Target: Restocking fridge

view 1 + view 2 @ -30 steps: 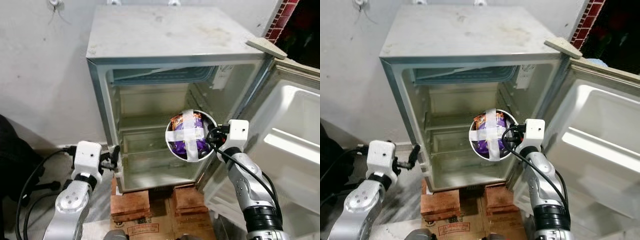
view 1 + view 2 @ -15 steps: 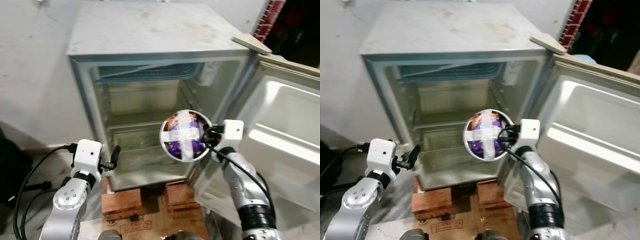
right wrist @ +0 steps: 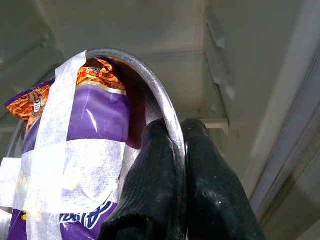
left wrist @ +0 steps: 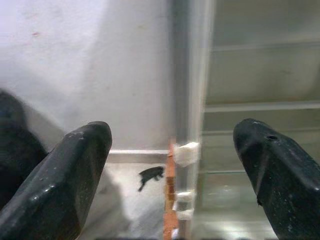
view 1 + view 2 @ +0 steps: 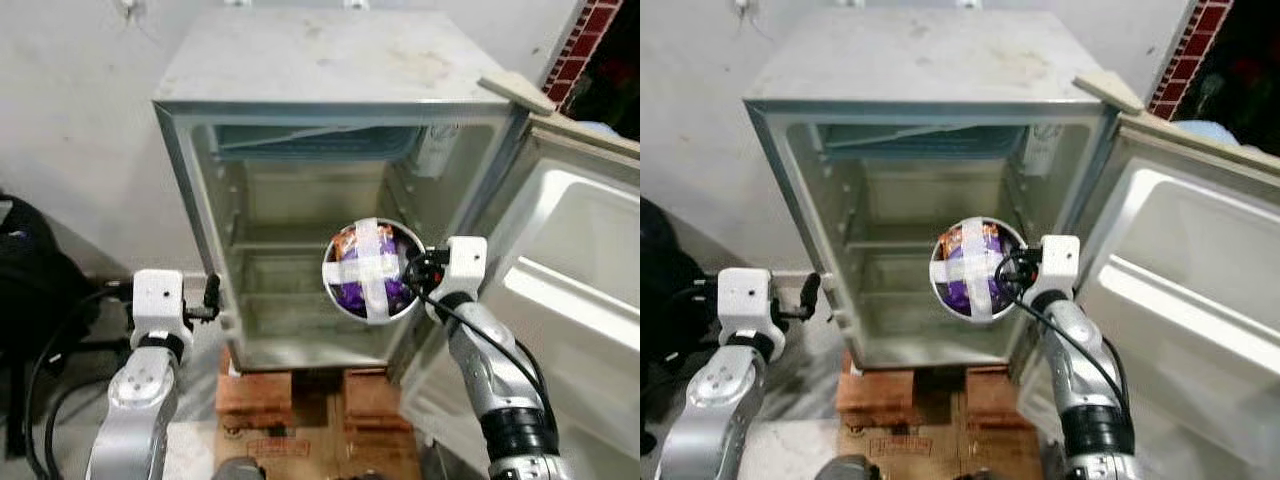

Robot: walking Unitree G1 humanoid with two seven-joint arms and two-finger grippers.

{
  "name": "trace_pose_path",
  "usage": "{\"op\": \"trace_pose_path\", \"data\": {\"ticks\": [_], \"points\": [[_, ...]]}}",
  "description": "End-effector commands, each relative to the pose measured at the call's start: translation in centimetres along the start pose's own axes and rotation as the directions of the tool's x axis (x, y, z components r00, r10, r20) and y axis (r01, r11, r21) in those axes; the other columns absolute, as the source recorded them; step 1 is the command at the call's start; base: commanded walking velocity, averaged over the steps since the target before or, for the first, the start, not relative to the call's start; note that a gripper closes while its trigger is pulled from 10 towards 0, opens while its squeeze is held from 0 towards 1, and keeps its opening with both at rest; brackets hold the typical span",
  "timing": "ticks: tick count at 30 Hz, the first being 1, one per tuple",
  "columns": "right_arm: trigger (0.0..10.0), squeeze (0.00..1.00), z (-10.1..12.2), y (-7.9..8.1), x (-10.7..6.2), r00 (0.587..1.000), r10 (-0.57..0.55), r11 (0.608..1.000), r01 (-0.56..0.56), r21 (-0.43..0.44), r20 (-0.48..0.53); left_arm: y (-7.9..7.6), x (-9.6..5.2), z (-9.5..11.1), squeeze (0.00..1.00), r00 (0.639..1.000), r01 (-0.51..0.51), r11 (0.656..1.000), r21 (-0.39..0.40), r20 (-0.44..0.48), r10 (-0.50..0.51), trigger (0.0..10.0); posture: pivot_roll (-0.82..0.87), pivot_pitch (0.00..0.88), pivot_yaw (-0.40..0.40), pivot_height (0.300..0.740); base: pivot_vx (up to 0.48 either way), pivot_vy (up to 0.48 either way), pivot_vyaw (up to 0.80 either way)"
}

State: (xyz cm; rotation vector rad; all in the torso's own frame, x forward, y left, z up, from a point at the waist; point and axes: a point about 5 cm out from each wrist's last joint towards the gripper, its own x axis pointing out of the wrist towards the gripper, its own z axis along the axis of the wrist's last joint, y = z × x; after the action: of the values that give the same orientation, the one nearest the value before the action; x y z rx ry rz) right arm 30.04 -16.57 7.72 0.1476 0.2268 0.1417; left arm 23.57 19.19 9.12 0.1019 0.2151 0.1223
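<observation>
Right gripper (image 3: 172, 190) pinches the rim of a metal bowl (image 5: 371, 269), which holds a purple snack packet (image 3: 90, 125) strapped in with crossed white tape (image 5: 366, 271). It hangs tilted before the open fridge (image 5: 310, 210), at its right edge. Left gripper (image 4: 175, 165) hovers spread apart beside the fridge's left wall.

Head cameras above open fridge (image 5: 330, 120)
</observation>
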Motion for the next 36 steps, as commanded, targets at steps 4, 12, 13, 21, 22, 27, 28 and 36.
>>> {"op": "trace_pose_path", "data": {"ticks": [4,12,13,21,22,27,28,36], "points": [[10.0,0.0,0.6,-0.2,0.1,1.0,-0.002,1.0,0.001,0.014,0.025,1.1,0.4,0.1,0.0,0.998,-0.069,0.997,-0.024,-0.004,0.069,10.0,0.07,0.0,-0.06,0.74,0.0,0.0,0.0],[10.0,0.0,0.7,0.3,0.3,0.999,0.021,1.0,-0.021,0.011,0.031,1.1,0.4,0.0,0.0,0.996,-0.086,0.995,-0.059,-0.011,0.086,10.0,0.07,0.0,-0.064,0.74,0.141,0.0,0.0],[10.0,0.0,0.7,0.3,0.3,0.999,0.022,1.0,-0.023,0.011,0.03,1.0,0.4,-0.1,0.0,0.996,-0.086,0.994,-0.061,-0.016,0.085,10.0,0.07,0.0,-0.065,0.74,0.281,0.0,0.0],[10.0,0.0,0.8,0.8,0.7,0.999,0.037,0.999,-0.037,0.015,0.027,1.0,0.1,-0.5,0.0,0.996,-0.089,0.993,-0.073,-0.035,0.087,10.0,0.08,0.0,-0.066,0.74,0.257,0.0,0.0],[10.0,0.0,0.8,0.9,0.8,0.999,0.04,0.999,-0.041,0.016,0.027,1.0,0.1,-0.6,0.0,0.996,-0.09,0.993,-0.072,-0.036,0.088,10.0,0.08,0.0,-0.067,0.74,0.259,0.0,0.0],[10.0,0.0,1.1,1.7,1.5,0.998,0.062,0.998,-0.063,0.028,0.033,1.1,-0.1,-0.7,0.0,0.995,-0.097,0.992,-0.076,-0.042,0.094,10.0,0.08,0.0,-0.069,0.74,0.281,0.0,0.0],[10.0,0.0,1.2,1.8,1.6,0.997,0.066,0.997,-0.067,0.031,0.034,1.1,-0.2,-0.8,0.0,0.995,-0.098,0.992,-0.074,-0.044,0.095,10.0,0.08,0.0,-0.069,0.74,0.334,0.0,0.0],[10.0,0.0,1.2,2.3,2.0,0.997,0.075,0.996,-0.077,0.042,0.034,1.2,-0.6,-1.0,0.0,0.994,-0.105,0.991,-0.082,-0.051,0.101,10.0,0.09,0.0,-0.068,0.74,0.147,0.0,0.0]]}}
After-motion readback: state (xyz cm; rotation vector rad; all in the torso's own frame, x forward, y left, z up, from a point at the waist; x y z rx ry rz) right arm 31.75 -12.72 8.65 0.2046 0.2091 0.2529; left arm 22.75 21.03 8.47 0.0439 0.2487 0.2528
